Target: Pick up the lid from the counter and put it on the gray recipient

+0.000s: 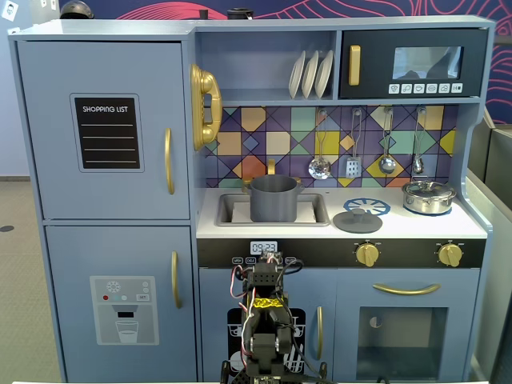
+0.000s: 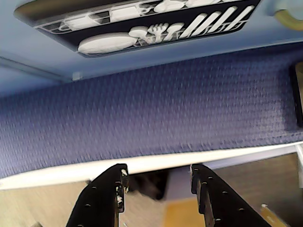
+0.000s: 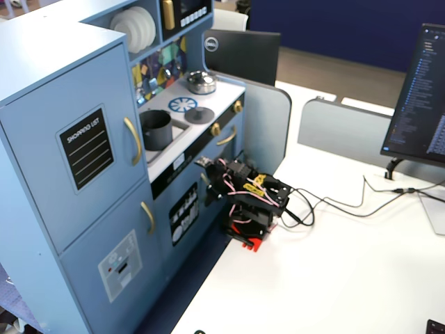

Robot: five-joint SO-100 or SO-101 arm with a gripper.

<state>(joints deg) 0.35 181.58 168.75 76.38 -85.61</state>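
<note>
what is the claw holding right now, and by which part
Nothing. The claw is open and empty, folded low in front of the kitchen; the lid lies on the counter beside the gray pot.

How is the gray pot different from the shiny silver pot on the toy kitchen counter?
The gray recipient is matte dark gray, while the silver pot is shiny. The gray recipient is taller and open on top, its lid lying flat on the counter beside it; the silver pot is lower and has its own lid on. The gray recipient sits in the sink cut-out, the silver pot at the counter's right end. Both stand upright.
</note>
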